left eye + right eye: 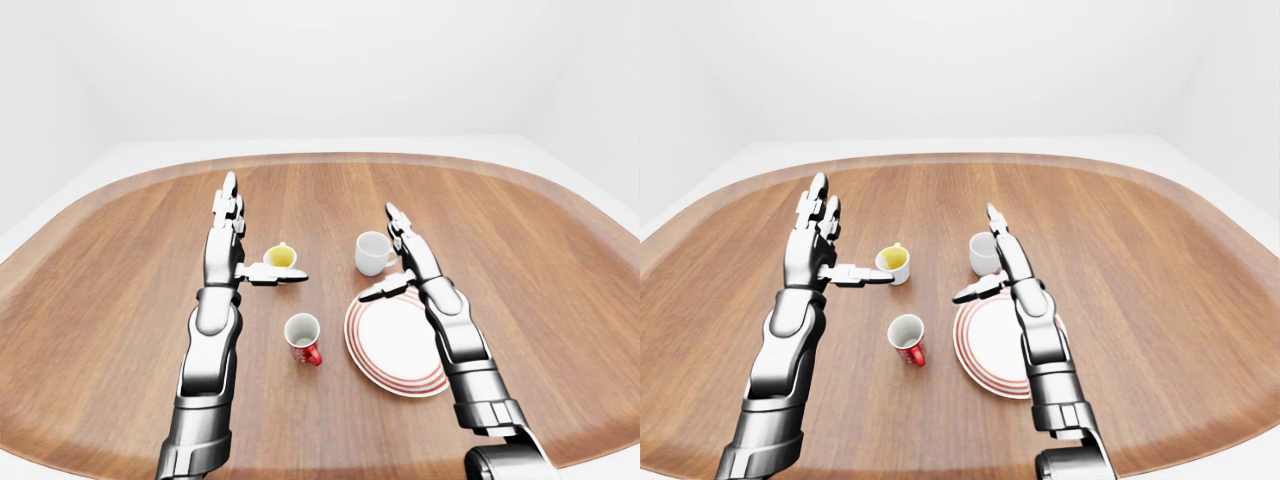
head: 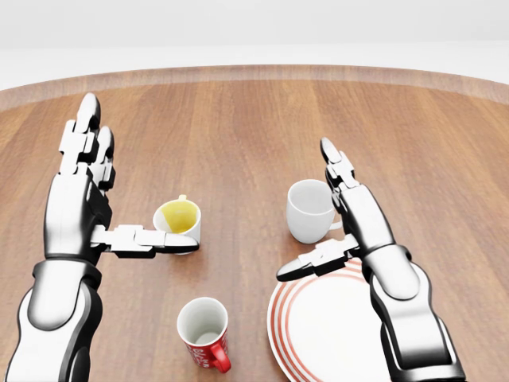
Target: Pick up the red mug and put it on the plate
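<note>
1. The right hand (image 2: 338, 215) is hovering with fingers spread and nothing in it, its thumb reaching over the left rim of the plate (image 2: 318, 334), its fingers lying beside the white mug (image 2: 308, 208).
2. The left hand (image 2: 95, 199) is hanging open and empty too, thumb stretching toward the yellow-lined mug (image 2: 180, 223).
3. The red mug (image 2: 204, 333) is standing upright on the tabletop (image 2: 238, 127), low in the head view, just left of the plate and between both arms, untouched.
</note>
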Available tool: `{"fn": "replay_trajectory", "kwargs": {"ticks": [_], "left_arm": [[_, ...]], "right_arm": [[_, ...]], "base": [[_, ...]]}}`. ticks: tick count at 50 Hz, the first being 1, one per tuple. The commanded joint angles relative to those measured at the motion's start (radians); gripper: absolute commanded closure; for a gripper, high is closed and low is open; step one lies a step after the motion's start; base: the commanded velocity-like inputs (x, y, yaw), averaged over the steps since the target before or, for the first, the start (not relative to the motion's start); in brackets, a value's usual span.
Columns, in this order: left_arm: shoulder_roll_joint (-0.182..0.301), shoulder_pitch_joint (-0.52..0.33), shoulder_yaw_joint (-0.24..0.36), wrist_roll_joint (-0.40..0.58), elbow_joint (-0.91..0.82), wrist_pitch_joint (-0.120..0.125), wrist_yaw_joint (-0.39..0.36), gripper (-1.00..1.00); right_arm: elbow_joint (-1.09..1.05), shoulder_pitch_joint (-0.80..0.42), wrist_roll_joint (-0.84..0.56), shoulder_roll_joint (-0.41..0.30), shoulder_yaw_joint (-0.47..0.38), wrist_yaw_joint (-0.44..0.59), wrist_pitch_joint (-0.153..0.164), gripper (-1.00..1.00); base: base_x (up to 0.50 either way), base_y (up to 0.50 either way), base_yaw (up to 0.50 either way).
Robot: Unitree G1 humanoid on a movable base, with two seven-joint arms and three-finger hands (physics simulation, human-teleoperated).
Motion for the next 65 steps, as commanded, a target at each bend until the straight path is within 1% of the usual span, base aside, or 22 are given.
{"fn": "replay_trajectory", "kwargs": {"ticks": [1,7,17,29,50,65], "left_arm": [[-0.001,0.000,-0.001,0.003,-0.013,0.000,-0.001,-1.00],[-0.004,-0.001,-0.006,0.007,-0.017,0.000,0.000,-1.00],[-0.004,-0.008,-0.006,0.009,-0.011,0.000,0.001,-1.00],[-0.003,-0.004,-0.004,0.007,-0.003,0.000,0.000,-1.00],[-0.007,0.008,-0.009,0.012,-0.033,0.000,-0.004,-1.00],[-0.012,0.014,-0.014,0.017,-0.029,0.000,-0.004,-1.00]], "right_arm": [[0.072,-0.069,-0.067,-0.001,0.019,0.049,0.000,-1.00],[0.079,-0.096,-0.107,0.005,0.030,0.071,0.000,-1.00],[0.159,-0.162,-0.159,0.025,0.051,0.092,0.000,-1.00],[0.315,-0.232,-0.202,0.055,0.074,0.087,0.000,-1.00],[0.470,-0.274,-0.272,0.097,0.104,0.078,0.000,-1.00],[0.540,-0.300,-0.291,0.124,0.112,0.068,0.000,-1.00]], "base": [[0.00,0.00,0.00],[0.00,0.00,0.00],[0.00,0.00,0.00],[0.00,0.00,0.00],[0.00,0.00,0.00],[0.00,0.00,0.00]]}}
